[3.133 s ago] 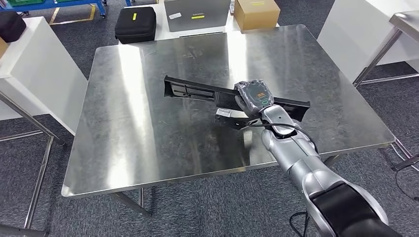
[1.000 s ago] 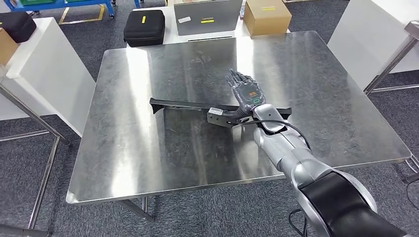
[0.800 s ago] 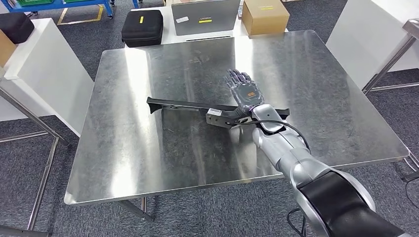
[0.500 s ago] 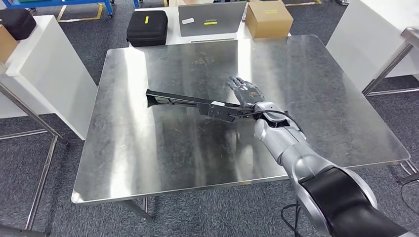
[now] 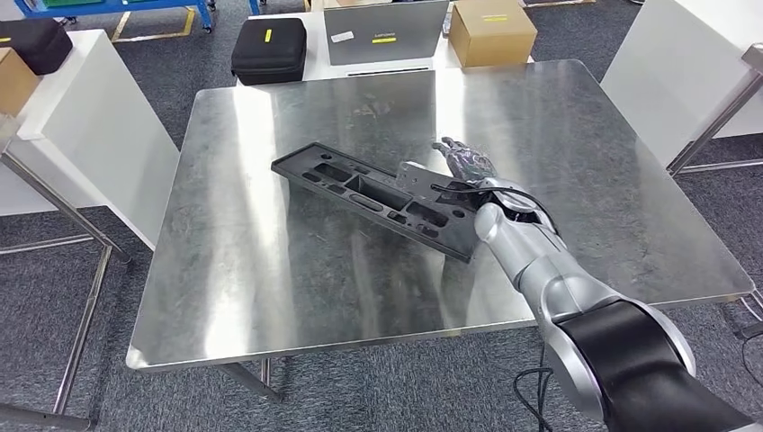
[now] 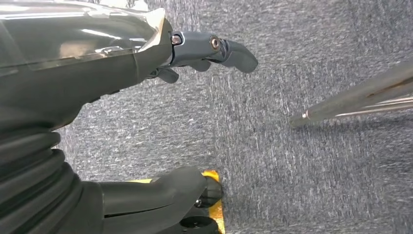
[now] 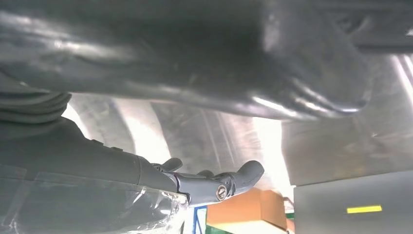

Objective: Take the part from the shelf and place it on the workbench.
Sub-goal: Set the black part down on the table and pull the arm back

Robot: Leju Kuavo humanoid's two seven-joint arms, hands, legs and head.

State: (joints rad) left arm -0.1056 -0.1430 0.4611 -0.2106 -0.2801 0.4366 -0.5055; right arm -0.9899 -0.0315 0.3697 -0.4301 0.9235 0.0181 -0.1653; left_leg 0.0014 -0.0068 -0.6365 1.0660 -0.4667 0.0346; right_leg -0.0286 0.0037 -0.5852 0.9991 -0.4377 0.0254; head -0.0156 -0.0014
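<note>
Head view. The long black moulded plastic part [image 5: 382,198], a flat panel with rectangular cut-outs, lies across the middle of the square stainless-steel bench [image 5: 270,288], its length running from about ten o'clock to about four o'clock of the bench centre. Its four-o'clock end is beside the silver right arm. The right hand [image 5: 461,163] is extended over the bench at about two o'clock of the part's centre, its fingers [image 5: 453,147] straightened and spread; whether the thumb still pinches the part's near edge cannot be told, because the part and wrist overlap there.

Right wrist view. The right hand's own dark cover spans the frame close up, with the reflective bench surface beyond; contact between the hand and the part cannot be judged.

Left wrist view. The left hand [image 6: 146,97] hangs over grey carpet, fingers [image 6: 229,48] loosely apart and holding nothing.

Step in hand: the placing stage, apparently at or near release, since the part seems to rest flat on the bench. The next move calls for clearing the fingers fully from the part's edge and drawing the hand away without dragging the panel.
</note>
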